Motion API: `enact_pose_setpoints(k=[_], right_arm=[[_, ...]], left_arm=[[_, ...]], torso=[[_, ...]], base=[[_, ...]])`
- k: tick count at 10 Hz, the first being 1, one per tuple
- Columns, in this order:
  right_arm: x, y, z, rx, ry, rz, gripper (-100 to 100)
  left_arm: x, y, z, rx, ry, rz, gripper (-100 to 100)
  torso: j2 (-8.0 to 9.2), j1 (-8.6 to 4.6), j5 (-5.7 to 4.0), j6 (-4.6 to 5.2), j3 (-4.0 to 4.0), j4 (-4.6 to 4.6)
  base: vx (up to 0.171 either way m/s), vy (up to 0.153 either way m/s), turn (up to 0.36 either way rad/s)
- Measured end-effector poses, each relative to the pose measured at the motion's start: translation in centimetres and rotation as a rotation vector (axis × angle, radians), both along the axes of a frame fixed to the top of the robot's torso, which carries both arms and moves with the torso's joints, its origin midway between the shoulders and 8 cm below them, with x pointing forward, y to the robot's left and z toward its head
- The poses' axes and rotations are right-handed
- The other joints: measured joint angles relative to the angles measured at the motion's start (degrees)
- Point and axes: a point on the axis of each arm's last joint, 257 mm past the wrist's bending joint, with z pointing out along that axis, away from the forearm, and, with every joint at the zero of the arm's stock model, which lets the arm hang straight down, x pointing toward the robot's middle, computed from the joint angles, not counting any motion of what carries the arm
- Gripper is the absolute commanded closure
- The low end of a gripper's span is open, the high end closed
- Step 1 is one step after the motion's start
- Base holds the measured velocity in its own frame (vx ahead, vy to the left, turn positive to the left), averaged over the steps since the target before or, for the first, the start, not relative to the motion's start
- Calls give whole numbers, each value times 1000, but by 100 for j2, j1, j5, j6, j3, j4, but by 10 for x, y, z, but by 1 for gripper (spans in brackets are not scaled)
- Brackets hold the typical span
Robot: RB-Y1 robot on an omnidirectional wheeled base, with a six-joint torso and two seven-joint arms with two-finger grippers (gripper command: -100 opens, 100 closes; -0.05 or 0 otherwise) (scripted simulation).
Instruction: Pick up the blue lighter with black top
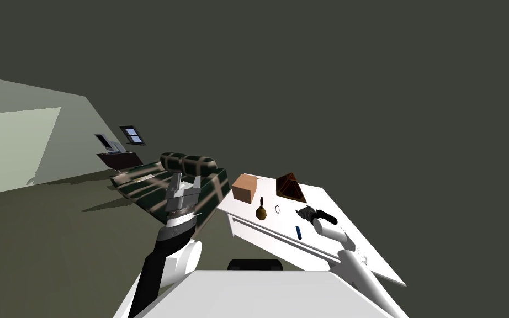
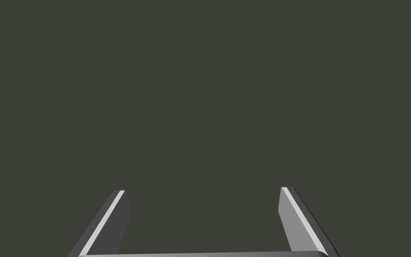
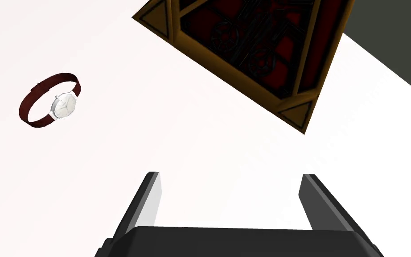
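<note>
A small blue lighter (image 1: 298,232) lies flat on the white table (image 1: 336,221), near its front edge. My right gripper (image 1: 306,211) hovers over the table just beyond the lighter, between it and a dark brown and red box (image 1: 290,187). In the right wrist view that gripper (image 3: 231,183) is open with bare white tabletop between its fingers. My left gripper (image 1: 186,186) is raised in front of the sofa, away from the table. The left wrist view has its fingers (image 2: 291,214) standing open before a plain dark wall.
On the table also stand a tan cardboard box (image 1: 244,187), a small olive bottle-shaped object (image 1: 261,212), and a wristwatch with a dark red strap (image 3: 51,105). The ornate box (image 3: 253,49) lies just past my right fingers. A green plaid sofa (image 1: 165,182) stands left of the table.
</note>
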Motion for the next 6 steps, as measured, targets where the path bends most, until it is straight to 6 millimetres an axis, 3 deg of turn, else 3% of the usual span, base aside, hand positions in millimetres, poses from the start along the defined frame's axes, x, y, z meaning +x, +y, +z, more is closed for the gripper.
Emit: enact_pose_setpoints(k=[6], right_arm=[[-33,-17,-54,165,203,-144,-100]], left_arm=[[0,0,0,0,0,0,0]], torso=[[0,1,1,1,0,0]], base=[[10,38,16]])
